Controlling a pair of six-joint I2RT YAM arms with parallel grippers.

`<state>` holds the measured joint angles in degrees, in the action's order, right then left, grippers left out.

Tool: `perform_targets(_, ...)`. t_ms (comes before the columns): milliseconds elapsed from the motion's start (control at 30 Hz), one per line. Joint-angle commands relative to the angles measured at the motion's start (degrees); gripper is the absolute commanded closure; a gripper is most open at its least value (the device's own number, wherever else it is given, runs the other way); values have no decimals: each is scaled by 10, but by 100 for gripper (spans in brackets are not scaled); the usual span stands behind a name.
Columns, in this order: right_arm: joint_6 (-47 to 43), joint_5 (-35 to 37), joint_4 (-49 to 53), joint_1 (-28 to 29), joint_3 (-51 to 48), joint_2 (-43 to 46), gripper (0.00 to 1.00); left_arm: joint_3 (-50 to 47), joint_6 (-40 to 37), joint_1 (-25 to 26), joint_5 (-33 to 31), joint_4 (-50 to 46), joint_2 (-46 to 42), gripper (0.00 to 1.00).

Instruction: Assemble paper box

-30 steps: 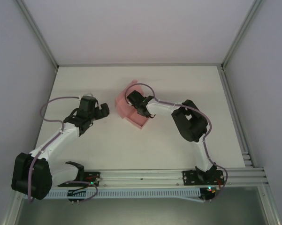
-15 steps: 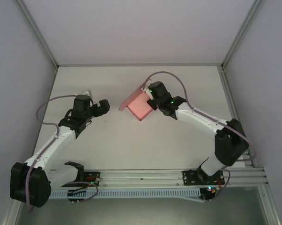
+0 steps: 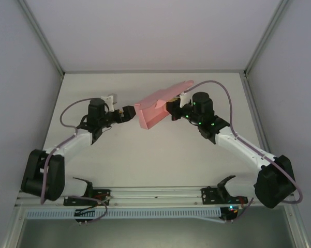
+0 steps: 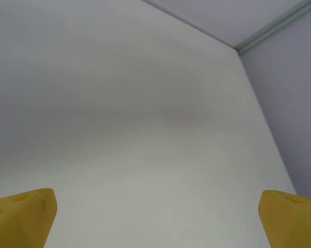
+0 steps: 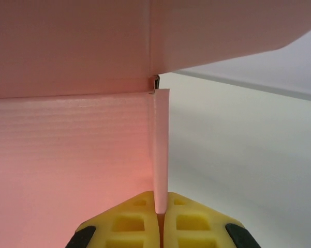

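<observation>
The pink paper box [image 3: 156, 108] hangs tilted above the middle of the white table, with one long flap reaching up toward the back right. My right gripper [image 3: 172, 110] holds it from the right. In the right wrist view its yellow fingers [image 5: 189, 222] are shut on a thin upright pink wall [image 5: 160, 150], and pink panels [image 5: 67, 155] spread to the left and overhead. My left gripper [image 3: 126, 112] points right, just short of the box's left edge. Its yellow fingertips [image 4: 23, 214] stand wide open over bare table, nothing between them [image 4: 158, 222].
The white table [image 3: 145, 160] is walled in by grey panels with aluminium posts [image 3: 41, 39] at the back corners. A metal rail [image 3: 155, 195] with both arm bases runs along the near edge. A frame rail [image 3: 258, 129] borders the table's right side.
My right arm has swung outward and raised the box, tilting it with a flap up to the back right. The left arm has stretched right, bringing its open gripper close to the box.
</observation>
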<state>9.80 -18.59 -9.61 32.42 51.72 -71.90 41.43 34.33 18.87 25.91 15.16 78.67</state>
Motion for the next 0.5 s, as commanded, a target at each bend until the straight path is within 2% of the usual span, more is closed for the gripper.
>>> perform_targets(0, 51, -92, -55, 6, 6, -10, 100, 53, -2, 23, 99, 91, 31, 1)
perform_targets(100, 42, -94, -41, 18, 18, -32, 100, 79, -13, 49, 105, 95, 48, 0)
perform_targets(267, 32, -119, -45, 41, 26, -61, 100, 103, -11, 54, 105, 94, 74, 0)
perform_targets(367, -5, -62, 13, 63, 48, -78, 100, 109, -15, 60, 110, 98, 81, 0)
perform_targets(467, -51, 38, 74, 97, 74, -96, 100, 109, -21, 68, 118, 102, 78, 0)
